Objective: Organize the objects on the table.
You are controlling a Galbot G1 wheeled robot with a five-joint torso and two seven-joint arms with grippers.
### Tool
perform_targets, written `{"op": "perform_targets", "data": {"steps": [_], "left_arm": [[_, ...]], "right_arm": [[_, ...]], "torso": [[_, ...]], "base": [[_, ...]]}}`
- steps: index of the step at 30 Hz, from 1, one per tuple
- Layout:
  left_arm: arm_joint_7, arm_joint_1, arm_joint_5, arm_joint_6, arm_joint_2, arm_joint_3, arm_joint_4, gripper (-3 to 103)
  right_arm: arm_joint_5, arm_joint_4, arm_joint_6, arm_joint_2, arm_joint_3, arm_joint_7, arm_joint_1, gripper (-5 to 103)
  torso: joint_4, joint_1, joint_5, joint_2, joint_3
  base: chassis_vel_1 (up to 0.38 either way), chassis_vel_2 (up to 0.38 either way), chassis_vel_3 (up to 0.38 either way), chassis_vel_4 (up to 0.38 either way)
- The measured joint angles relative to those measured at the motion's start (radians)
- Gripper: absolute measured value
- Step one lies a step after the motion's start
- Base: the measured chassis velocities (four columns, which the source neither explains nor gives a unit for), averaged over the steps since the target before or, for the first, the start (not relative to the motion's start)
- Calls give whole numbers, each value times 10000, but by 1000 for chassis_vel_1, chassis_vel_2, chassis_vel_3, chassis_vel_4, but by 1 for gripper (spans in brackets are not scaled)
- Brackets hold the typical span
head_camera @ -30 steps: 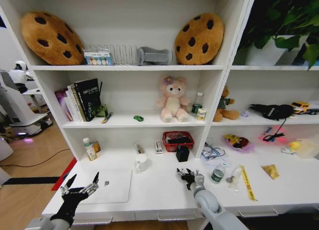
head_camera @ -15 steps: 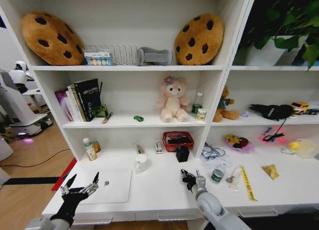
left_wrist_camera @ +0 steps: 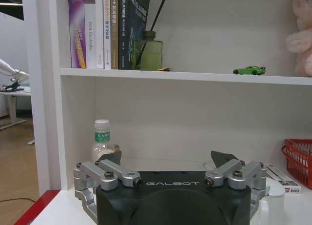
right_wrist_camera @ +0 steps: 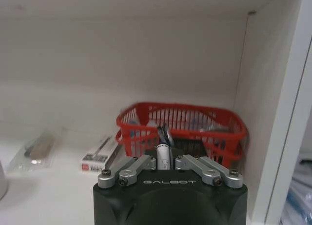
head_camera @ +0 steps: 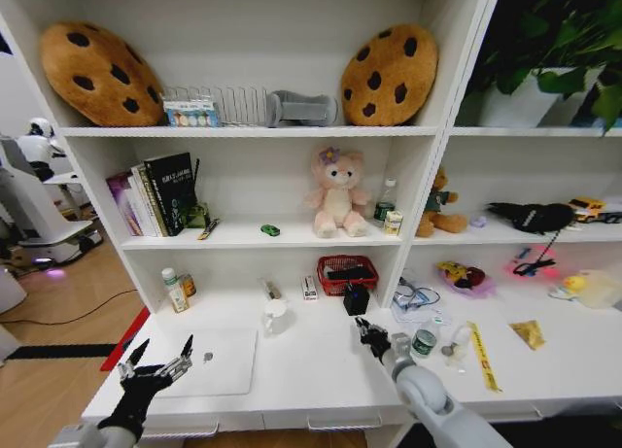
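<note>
**A:** Item one, far left?

**B:** Left claw (head_camera: 155, 368), well up over the table's (head_camera: 311, 375) front corner. Jaws spread wide, nothing held. Arm idle, wrist level, fingers aimed at the shelving.

**A:** What is next to it?

**B:** Laptop (head_camera: 222, 361), lid shut, flat on the table just right of that claw. Car (left_wrist_camera: 249, 70), green, on the shelf above and ahead of it, off to its right and well apart.

**A:** Item two, the working side?

**B:** Right claw (right_wrist_camera: 165, 159), forearm reaching up from the table's front edge, fingers pointing inward. Jaws pinched nearly together on a slim pale stick with a dark tip, which I take to be a pen (right_wrist_camera: 163, 151). Its long axis runs out along the fingers.

**A:** And its target?

**B:** Probably the dark box, a pen holder, straight ahead of the right claw and near, set near the shelf upright. The pen's tip points into it. A red wire basket stands just behind the box. The right arm is much the nearer; the left claw is well apart.
</note>
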Motion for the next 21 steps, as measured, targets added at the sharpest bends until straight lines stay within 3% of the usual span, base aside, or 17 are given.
{"op": "perform_targets", "data": {"steps": [4,7,9,21], "left_arm": [[0,0,0,0,0,0,0,100],[0,0,0,0,0,0,0,100],[0,0,0,0,0,0,0,100],[0,0,0,0,0,0,0,100]], "right_arm": [[-241,-911,867,39,-339,-439,1075,13],[-301,-1171,958,69,-452,-518,1318,13],[-637,-2045,1429,237,-794,-627,1980,13],[-414,-3453,2059,648,-1493,-644,3539,13]], "torso": [[0,1,1,0,0],[0,1,2,0,0],[-2,1,2,0,0],[0,0,2,3,-1]], "base": [[0,0,0,0],[0,0,0,0],[0,0,0,0],[0,0,0,0]]}}
